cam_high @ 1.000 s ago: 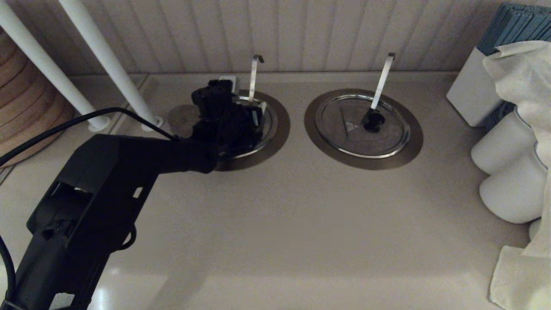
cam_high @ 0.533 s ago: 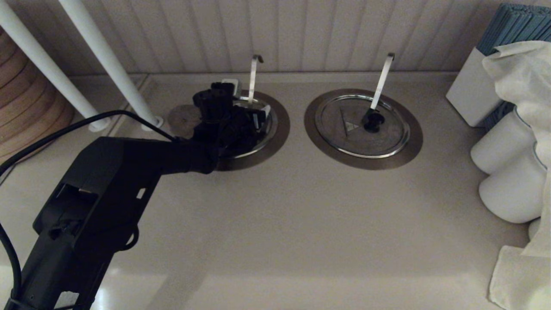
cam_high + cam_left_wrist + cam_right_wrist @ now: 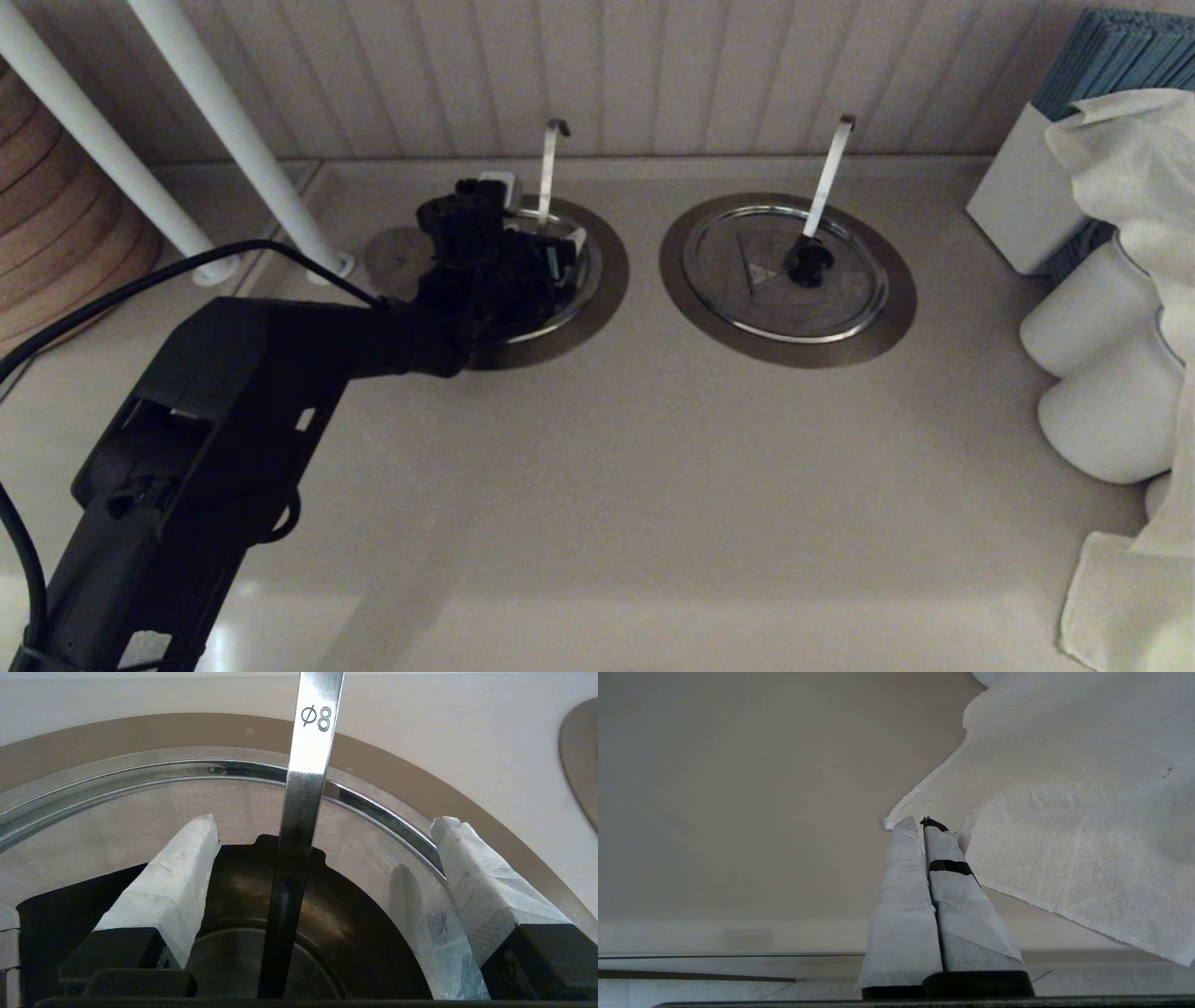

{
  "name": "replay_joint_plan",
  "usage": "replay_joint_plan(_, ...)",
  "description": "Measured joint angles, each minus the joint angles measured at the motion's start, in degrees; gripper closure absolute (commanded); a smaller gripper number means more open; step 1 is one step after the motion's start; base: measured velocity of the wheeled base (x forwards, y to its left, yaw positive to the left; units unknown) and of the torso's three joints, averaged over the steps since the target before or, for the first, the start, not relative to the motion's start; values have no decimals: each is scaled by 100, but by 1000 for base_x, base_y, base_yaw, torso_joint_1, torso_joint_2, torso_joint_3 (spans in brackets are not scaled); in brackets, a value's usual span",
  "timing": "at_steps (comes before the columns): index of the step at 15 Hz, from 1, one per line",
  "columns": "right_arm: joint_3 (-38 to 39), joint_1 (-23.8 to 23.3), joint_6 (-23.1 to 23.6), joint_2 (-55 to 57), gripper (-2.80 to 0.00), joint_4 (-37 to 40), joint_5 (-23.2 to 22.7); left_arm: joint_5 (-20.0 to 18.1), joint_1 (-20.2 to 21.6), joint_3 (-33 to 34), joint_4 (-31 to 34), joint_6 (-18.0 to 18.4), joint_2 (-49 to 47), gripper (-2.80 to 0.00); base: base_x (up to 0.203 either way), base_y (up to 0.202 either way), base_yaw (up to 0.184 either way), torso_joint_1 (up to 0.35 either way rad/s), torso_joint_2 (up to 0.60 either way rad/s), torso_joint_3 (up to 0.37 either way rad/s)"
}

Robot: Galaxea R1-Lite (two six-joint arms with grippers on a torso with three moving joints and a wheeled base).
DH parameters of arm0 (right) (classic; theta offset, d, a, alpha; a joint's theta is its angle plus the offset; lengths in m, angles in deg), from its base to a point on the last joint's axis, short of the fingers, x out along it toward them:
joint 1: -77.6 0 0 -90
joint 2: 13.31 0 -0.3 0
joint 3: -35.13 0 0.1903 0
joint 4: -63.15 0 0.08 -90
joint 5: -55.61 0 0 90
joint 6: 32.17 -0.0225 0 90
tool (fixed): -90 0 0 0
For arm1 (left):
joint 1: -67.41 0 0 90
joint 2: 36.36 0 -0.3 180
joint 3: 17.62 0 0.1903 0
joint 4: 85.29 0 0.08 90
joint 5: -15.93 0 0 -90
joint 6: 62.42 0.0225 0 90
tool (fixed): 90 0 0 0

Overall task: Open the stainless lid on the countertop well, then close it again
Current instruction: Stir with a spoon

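Note:
The stainless lid lies on the left countertop well, inside its brushed collar. My left gripper hangs just above it, open. In the left wrist view the taped fingers stand wide apart over the lid. The dark opening into the well lies low between them. The ladle handle rises out of the opening, between the fingers, touching neither. My right gripper is out of the head view; it is shut on nothing, low over the counter beside a white cloth.
The second well on the right keeps its lid, knob and ladle handle. Two white posts stand at the back left beside a small steel disc. White cylinders, a box and a cloth crowd the right edge.
My left arm has sunk slightly and crept to the right over the left lid, mostly in the first half second. Both lids have stayed still.

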Motion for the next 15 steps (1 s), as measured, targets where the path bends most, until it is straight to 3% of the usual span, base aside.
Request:
replay_joint_plan(1,0,0,0,0,0,-2,0,5,0,0,0,-2,-3,-280,0,0,0,0,0,0)
replay_joint_plan(2,0,0,0,0,0,-2,0,7,0,0,2,0,-9,0,0,0,0,0,0,0)
replay_joint_plan(15,0,0,0,0,0,-2,0,2,-4,9,-119,6,5,0,0,0,0,0,0,0)
